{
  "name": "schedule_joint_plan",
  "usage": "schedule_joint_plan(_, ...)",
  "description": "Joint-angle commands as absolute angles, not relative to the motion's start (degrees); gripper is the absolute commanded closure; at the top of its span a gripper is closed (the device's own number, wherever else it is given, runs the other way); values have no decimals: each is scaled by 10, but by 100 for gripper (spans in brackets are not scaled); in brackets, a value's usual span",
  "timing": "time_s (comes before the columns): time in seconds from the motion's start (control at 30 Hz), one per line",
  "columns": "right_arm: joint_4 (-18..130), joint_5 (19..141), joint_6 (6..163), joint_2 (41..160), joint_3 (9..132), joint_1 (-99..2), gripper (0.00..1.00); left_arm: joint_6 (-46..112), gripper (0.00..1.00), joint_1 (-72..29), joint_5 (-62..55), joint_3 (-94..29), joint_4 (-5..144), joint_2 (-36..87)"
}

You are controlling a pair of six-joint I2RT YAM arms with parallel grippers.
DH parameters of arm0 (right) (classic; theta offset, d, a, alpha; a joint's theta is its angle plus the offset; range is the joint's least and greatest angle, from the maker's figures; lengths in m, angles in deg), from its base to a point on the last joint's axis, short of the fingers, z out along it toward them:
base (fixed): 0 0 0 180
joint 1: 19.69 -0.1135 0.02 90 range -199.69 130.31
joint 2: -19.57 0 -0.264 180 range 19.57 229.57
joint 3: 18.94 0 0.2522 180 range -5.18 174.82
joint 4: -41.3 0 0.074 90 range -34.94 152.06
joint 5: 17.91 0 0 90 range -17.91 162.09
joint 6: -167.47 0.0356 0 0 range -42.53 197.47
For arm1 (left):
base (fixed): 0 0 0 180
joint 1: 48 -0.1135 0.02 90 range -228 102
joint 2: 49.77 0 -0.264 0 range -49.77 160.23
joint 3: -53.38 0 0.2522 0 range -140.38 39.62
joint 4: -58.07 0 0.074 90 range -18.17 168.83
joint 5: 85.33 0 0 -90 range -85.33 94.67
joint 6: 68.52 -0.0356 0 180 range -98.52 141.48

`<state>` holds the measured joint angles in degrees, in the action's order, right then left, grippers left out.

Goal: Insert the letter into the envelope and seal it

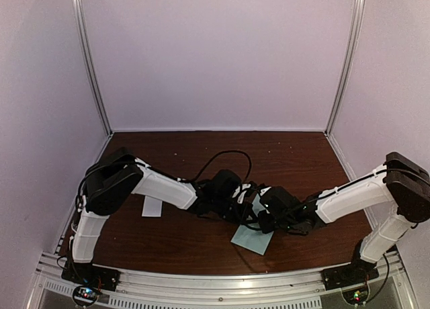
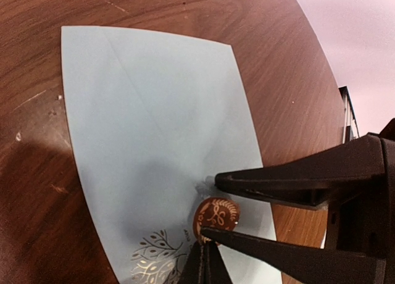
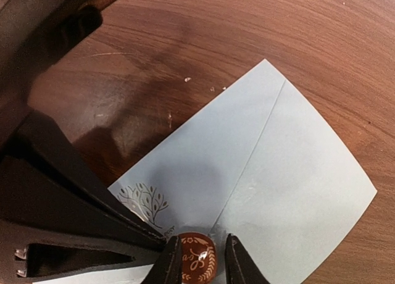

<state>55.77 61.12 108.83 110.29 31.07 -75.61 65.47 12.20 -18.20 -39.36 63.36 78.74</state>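
Envelope: you are looking at the pale teal-blue paper envelope (image 1: 252, 239) lying flat on the brown wooden surface (image 1: 295, 161), at 6 o'clock, flap already folded.
Seal: both hands are meeting at the round brown sticker (image 2: 216, 216) on the flap tip.
Left hand (image 2: 213, 207): shut, fingertips together at the sticker's edge; grip unclear.
Right hand (image 3: 197, 250): narrow, fingers flanking the sticker; grip unclear.
Left: pressing the sticker down.

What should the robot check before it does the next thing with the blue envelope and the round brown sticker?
1. Envelope flat on the table: ok.
2. Flap folded shut: ok.
3. Round brown sticker on the flap's tip: ok.
4. Sticker pressed down fully: cannot tell.
5. Left gripper shut, fingertips at the sticker's edge: ok.
6. Right gripper open around the sticker: ok.
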Motion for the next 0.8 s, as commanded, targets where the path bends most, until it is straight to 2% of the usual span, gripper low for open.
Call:
schedule_joint_plan(0.0, 644, 618, 1102, 1118, 292, -758, 72, 648, 100, 125, -166, -384, 629, 784)
schedule_joint_plan(0.2, 639, 629, 1117, 1064, 294, -756, 61, 648, 100, 125, -167, -381, 629, 783)
schedule_joint_plan(0.57, 603, 702, 1136, 992, 280, -728, 46, 648, 100, 125, -164, -380, 629, 784)
schedule_joint_plan(0.67, 602, 714, 1140, 969, 278, -718, 46, 648, 100, 125, -163, -380, 629, 784)
schedule_joint_plan(0.7, 600, 719, 1140, 963, 277, -714, 50, 648, 100, 125, -163, -380, 629, 784)
schedule_joint_plan(0.77, 586, 740, 1140, 956, 275, -707, 65, 649, 100, 125, -163, -380, 629, 784)
